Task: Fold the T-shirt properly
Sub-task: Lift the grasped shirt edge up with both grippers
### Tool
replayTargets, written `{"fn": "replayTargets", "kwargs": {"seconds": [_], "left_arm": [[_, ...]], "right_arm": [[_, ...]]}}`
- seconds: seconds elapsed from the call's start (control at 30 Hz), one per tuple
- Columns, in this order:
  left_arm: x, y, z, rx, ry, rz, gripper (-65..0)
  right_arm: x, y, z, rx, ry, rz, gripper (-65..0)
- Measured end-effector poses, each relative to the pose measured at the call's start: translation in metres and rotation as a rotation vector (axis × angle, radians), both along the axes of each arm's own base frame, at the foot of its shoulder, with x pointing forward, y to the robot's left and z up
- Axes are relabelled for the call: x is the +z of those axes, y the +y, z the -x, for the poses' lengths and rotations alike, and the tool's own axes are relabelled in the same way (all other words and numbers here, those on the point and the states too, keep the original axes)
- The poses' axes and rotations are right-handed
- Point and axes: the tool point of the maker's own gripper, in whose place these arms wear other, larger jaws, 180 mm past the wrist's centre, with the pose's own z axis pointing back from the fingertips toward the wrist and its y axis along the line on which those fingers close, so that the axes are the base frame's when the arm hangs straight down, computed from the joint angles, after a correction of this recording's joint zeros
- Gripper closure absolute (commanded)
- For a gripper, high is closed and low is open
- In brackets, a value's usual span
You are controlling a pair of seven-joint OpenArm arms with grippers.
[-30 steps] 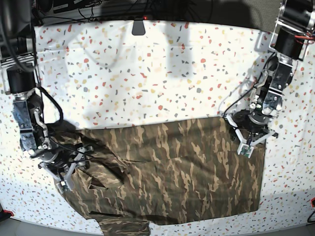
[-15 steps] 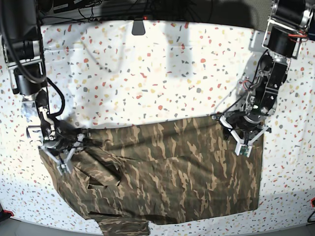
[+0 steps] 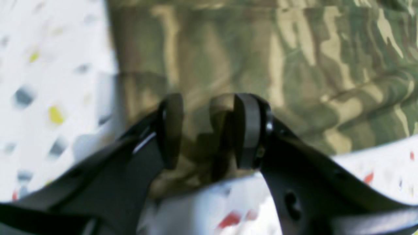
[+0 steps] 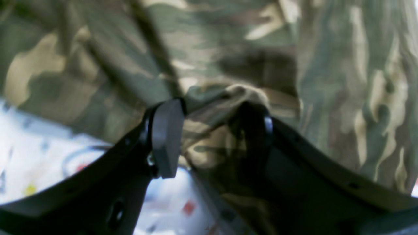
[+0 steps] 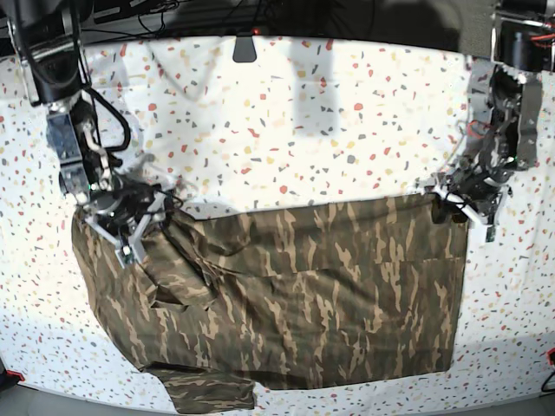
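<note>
Speckled counter (image 5: 286, 130) was half covered by the T-shirt (image 5: 303, 295), pinched at nine by the right claw (image 5: 128, 227) and three by the left claw (image 5: 464, 204), apparently to stretch it flat.

My left gripper (image 5: 466, 206) at scene's right, arm reaching down from far right corner, wrist bent low. Jaws pinched on T-shirt (image 5: 295, 295) edge, cloth betw pads (image 3: 246, 130). My right gripper (image 5: 130, 227) at scene's left, arm coming from far left. Jaws clamped on bunched fabric fold, pad (image 4: 165, 137) pressed against it.
</note>
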Motion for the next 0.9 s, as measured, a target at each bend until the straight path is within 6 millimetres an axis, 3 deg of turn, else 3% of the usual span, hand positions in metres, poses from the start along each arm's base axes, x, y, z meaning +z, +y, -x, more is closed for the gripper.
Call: {"fn": "replayTargets", "kwargs": {"seconds": [0.13, 0.27, 0.4, 0.67, 0.8, 0.9], "left_arm": [[0.0, 0.002, 0.008, -0.018, -0.008, 0.028, -24.9], [0.004, -0.001, 0.008, -0.028, 0.0, 0.013, -24.9], [0.013, -0.013, 0.012, -0.078, 0.012, -0.021, -24.9], [0.005, -0.009, 0.025, -0.115, 0.046, -0.099, -24.9], [0.008, -0.009, 0.024, -0.105, 0.006, -0.088, -24.9], [0.014, -0.011, 0.014, -0.084, 0.003, -0.073, -24.9]], "right_arm": [[0.002, 0.005, 0.028, -0.008, -0.007, -0.041, -29.4], [0.004, -0.019, 0.048, -0.09, -0.003, -0.043, -29.4], [0.001, -0.026, 0.074, -0.122, 0.011, -0.049, -29.4], [0.003, 0.005, 0.125, -0.081, 0.035, -0.088, -29.4], [0.019, 0.012, 0.115, -0.125, -0.032, -0.132, -29.4], [0.053, 0.01, 0.082, -0.164, -0.157, -0.168, -29.4]]}}
